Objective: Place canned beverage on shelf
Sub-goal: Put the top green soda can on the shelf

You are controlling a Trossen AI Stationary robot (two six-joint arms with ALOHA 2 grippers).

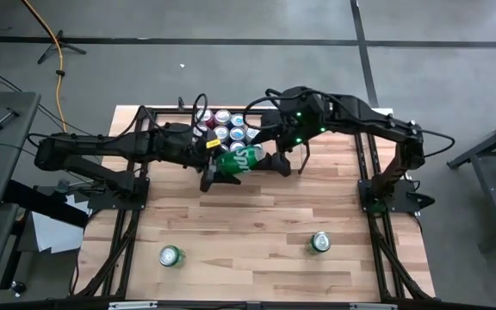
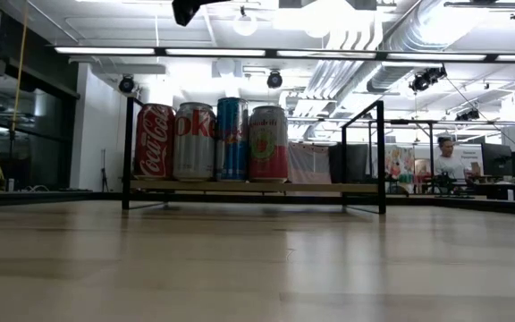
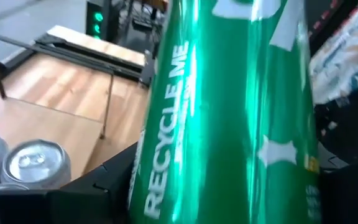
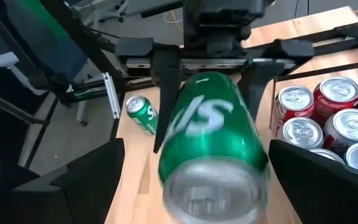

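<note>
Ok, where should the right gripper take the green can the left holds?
The free end nearest the right gripper, fingers across the round body, coming in along its length: the green can lies sideways and the left gripper clamps the far half.

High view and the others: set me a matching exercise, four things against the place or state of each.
Things:
1. green can
2. red can
3. right gripper
4. two loose cans

States:
A. upright on the bare table, far from the shelf
B. open, one finger on either side of the green can's end
C. lying sideways in the air, clamped by the left gripper
D. standing on the shelf among other cans

Pairs: 1-C, 2-D, 3-B, 4-A
</note>
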